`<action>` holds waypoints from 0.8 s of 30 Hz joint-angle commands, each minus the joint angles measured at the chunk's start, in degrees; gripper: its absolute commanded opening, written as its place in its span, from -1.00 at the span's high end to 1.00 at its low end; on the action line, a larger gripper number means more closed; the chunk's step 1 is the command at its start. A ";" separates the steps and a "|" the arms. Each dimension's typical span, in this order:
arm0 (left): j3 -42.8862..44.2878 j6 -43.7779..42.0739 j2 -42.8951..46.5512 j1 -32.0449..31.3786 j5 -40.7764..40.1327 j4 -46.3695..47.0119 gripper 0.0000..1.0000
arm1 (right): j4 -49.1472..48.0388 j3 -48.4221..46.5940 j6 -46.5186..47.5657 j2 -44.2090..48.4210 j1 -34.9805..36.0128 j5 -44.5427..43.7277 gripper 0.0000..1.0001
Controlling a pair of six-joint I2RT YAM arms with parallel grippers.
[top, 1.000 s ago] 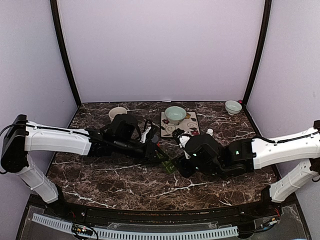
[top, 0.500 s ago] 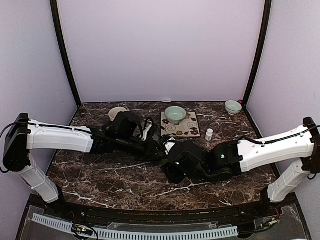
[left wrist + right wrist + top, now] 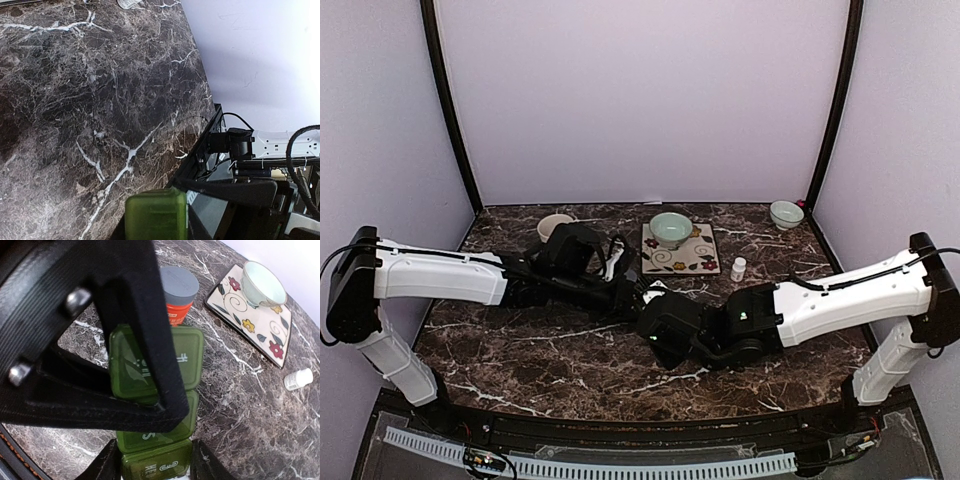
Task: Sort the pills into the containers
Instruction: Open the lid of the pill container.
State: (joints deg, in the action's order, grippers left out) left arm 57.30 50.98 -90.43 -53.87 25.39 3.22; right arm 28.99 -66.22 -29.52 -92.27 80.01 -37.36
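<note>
- Pill-box (image 3: 186,360): three joined green compartments, one end just beside the bottle (image 3: 177,292).
- Left pincer (image 3: 638,300): clamped on the compartment nearest the bottle.
- Right pincer (image 3: 156,467): fingers (image 3: 106,466) flank the compartment farthest from the bottle; grip cannot be told.

**Surface check from my end**

Table (image 3: 520,350): dark marble look, polished, white veins. Pill box (image 3: 150,440): translucent green plastic, glossy, raised lettering on the lids. Bottle (image 3: 178,290): matt grey cap, orange label. Tile (image 3: 235,310) and bowl (image 3: 263,282): glazed, shiny. Right gripper (image 3: 167,412): matt black ribbed plastic, bright metal screws (image 3: 77,301). Arm shells (image 3: 430,275) I read as smooth white plastic.
</note>
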 commanded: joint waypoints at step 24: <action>-1.59 -4.49 1.08 0.51 -0.31 -1.93 1.00 | -8.96 9.04 1.13 12.84 -5.15 14.58 0.28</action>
State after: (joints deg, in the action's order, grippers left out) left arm 57.30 51.03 -90.43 -54.02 25.78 4.10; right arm 22.63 -59.24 -28.08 -84.62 77.43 -28.62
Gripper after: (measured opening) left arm 0.246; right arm 0.407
